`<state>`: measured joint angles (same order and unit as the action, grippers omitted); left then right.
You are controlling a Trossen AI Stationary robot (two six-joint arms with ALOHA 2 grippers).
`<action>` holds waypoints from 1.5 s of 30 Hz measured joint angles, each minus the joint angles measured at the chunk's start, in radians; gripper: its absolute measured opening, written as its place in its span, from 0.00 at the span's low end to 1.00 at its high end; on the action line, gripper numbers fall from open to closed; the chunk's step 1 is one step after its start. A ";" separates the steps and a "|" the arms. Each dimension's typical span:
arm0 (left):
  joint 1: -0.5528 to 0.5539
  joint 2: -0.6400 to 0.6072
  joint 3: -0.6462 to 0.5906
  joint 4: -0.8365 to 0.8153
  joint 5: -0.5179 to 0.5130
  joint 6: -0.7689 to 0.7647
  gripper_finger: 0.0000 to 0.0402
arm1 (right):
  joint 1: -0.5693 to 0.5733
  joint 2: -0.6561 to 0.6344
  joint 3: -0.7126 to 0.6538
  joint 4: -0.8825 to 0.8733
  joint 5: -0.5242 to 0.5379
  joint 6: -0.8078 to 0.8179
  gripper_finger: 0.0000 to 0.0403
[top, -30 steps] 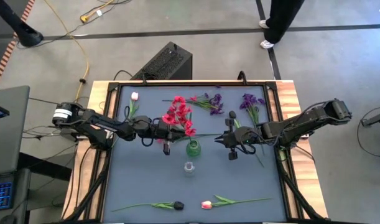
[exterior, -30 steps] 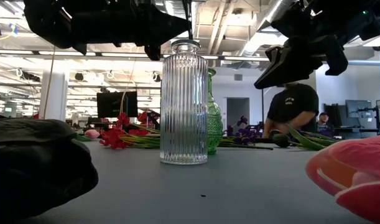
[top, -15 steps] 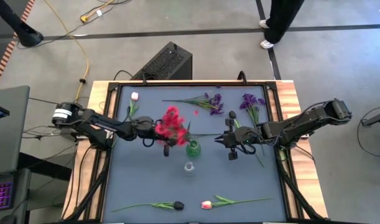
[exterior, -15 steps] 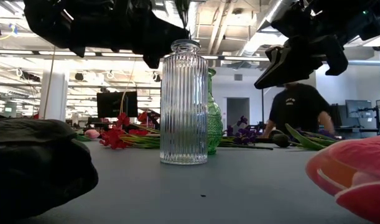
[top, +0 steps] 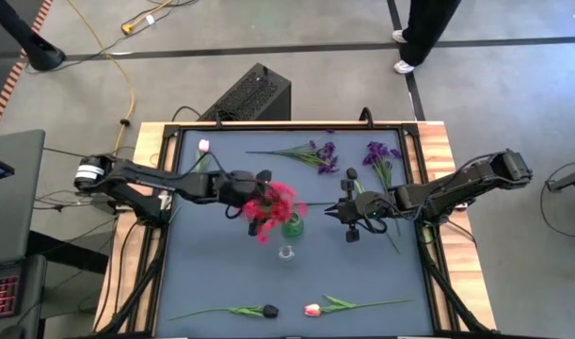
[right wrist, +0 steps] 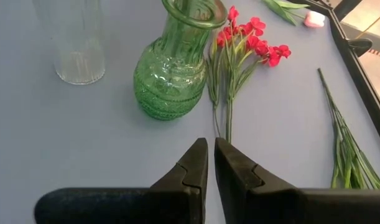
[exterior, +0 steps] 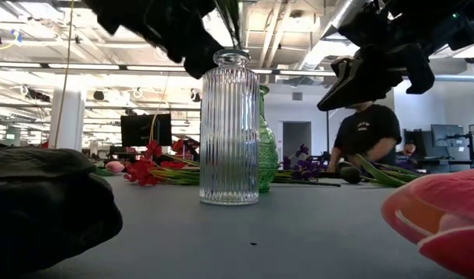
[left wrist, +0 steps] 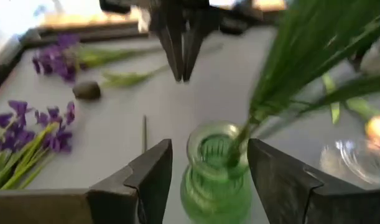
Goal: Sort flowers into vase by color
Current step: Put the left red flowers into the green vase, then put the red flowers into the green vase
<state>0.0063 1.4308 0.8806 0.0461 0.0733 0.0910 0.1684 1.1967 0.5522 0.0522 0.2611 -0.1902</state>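
The table (top: 202,273) carries no readable writing. In the high view the left gripper (top: 254,202) is largely hidden under the red flowers (top: 273,202). Its wrist view shows the fingers (left wrist: 155,171) spread either side of the green vase (left wrist: 214,171) — green stems run into the neck, apparently touching neither finger. The right gripper (right wrist: 210,163), fingers nearly closed and empty, hovers just right of the vase. Beside it, a clear vase (exterior: 230,128).

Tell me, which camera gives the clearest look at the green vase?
The right wrist view: the green vase shows whole, side on. The left wrist view shows its mouth holding stems; the high view, a small spot beside red blossoms; the low view, a sliver behind the clear vase.
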 joint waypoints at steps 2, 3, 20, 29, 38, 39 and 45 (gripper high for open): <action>0.000 0.001 0.058 -0.118 -0.009 0.025 0.49 | 0.000 0.000 0.000 0.000 0.000 0.000 0.14; 0.000 0.001 0.081 -0.166 -0.015 0.038 0.49 | 0.000 0.000 0.000 0.000 0.000 0.000 0.14; 0.001 0.001 0.329 -0.711 -0.175 0.108 0.49 | 0.002 0.000 0.000 0.001 0.000 0.018 0.14; 0.000 0.001 0.500 -1.094 -0.252 0.106 0.49 | 0.002 0.000 0.000 0.001 0.000 0.018 0.14; 0.066 -0.147 0.419 -1.147 -0.319 0.082 0.49 | 0.002 0.000 0.000 0.001 0.000 0.017 0.14; 0.080 -0.182 0.391 -1.115 -0.317 0.081 0.49 | 0.002 0.000 0.000 0.001 0.000 0.017 0.14; 0.153 -0.373 0.208 -0.848 -0.255 0.081 0.49 | -0.001 0.000 0.000 0.008 0.001 0.015 0.14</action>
<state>0.1595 1.0575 1.0885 -0.8018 -0.1819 0.1716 0.1679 1.1965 0.5522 0.0605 0.2619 -0.1749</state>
